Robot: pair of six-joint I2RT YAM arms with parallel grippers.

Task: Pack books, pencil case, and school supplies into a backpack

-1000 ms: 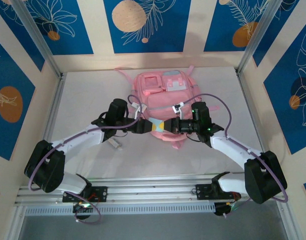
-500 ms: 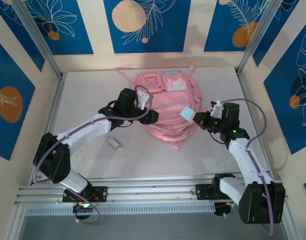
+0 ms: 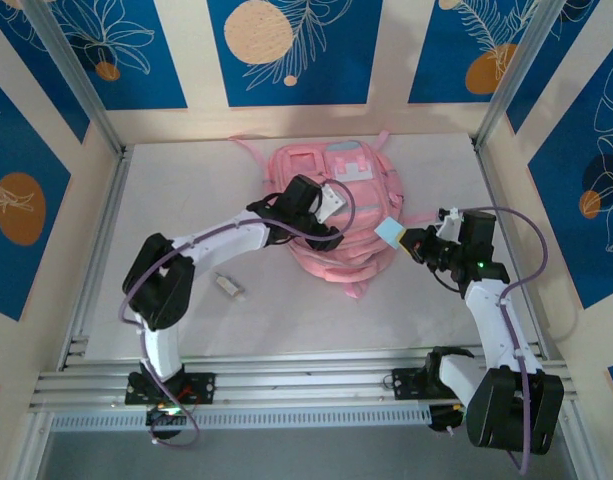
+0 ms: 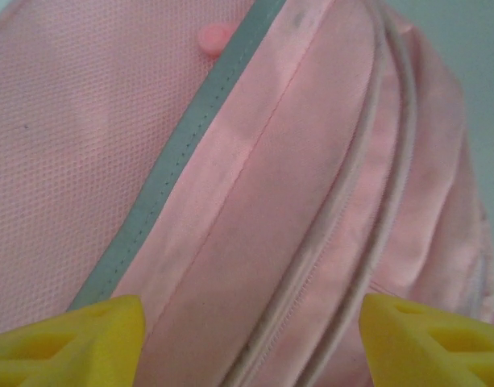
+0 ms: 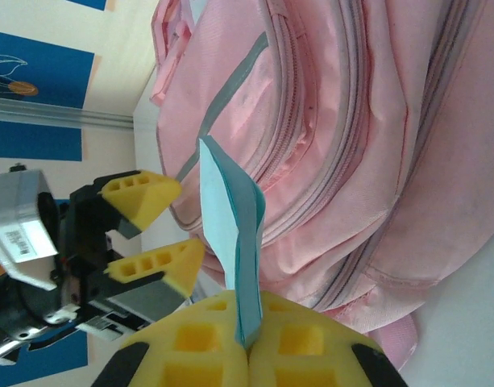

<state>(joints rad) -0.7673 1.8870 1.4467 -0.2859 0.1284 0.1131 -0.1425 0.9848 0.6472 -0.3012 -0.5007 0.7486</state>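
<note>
The pink backpack (image 3: 331,190) lies flat at mid-table. My left gripper (image 3: 326,240) hovers open over its lower front. In the left wrist view the yellow fingertips (image 4: 69,339) stand wide apart above the pink fabric (image 4: 255,161), with nothing between them. My right gripper (image 3: 411,243) is at the backpack's right edge, shut on a small light-blue square pad (image 3: 389,232). In the right wrist view the pad (image 5: 234,226) stands on edge out of the shut gripper (image 5: 248,339), with the backpack (image 5: 351,121) behind and the left gripper (image 5: 186,219) beside it. The books and pencil case are out of view.
A small whitish clip-like piece (image 3: 227,285) lies on the white table left of the backpack's bottom. A pink strap (image 3: 248,150) trails from the backpack's top left. Metal frame posts (image 3: 96,215) and walls bound the table on three sides.
My left arm has swung right over the backpack and its jaws have widened. My right gripper has drawn back from the middle to the backpack's right edge, still holding the pad.
</note>
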